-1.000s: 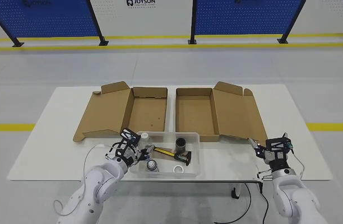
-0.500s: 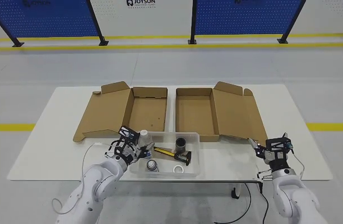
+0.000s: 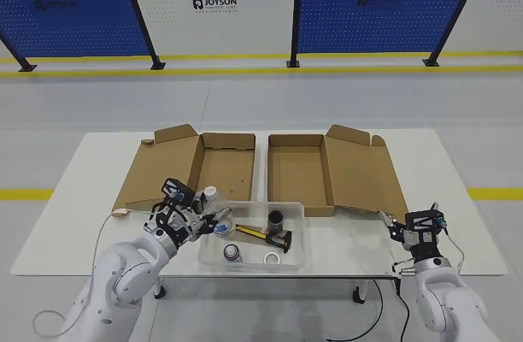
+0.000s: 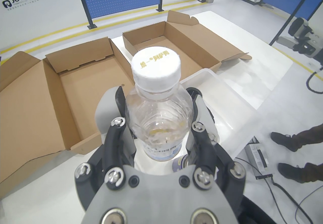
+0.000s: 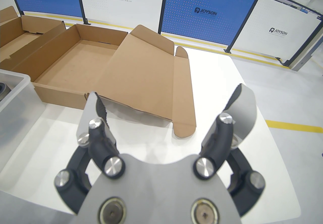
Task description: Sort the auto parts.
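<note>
The left pincer (image 4: 157,99) is clamped on the body of a clear, ribbed plastic bottle (image 4: 158,121) with a white ridged cap (image 4: 156,68). It holds the bottle above the far left corner of the see-through plastic bin (image 3: 302,232), close to the open left cardboard box (image 3: 224,176). The right pincer (image 5: 167,99) hangs wide open over the white table (image 5: 214,71). The thin wall will likely dent and the smooth round body may twist, so a good carry would keep the squeeze moderate, clear the box's low front wall, and set the bottle on the flat cardboard floor before letting go.
</note>
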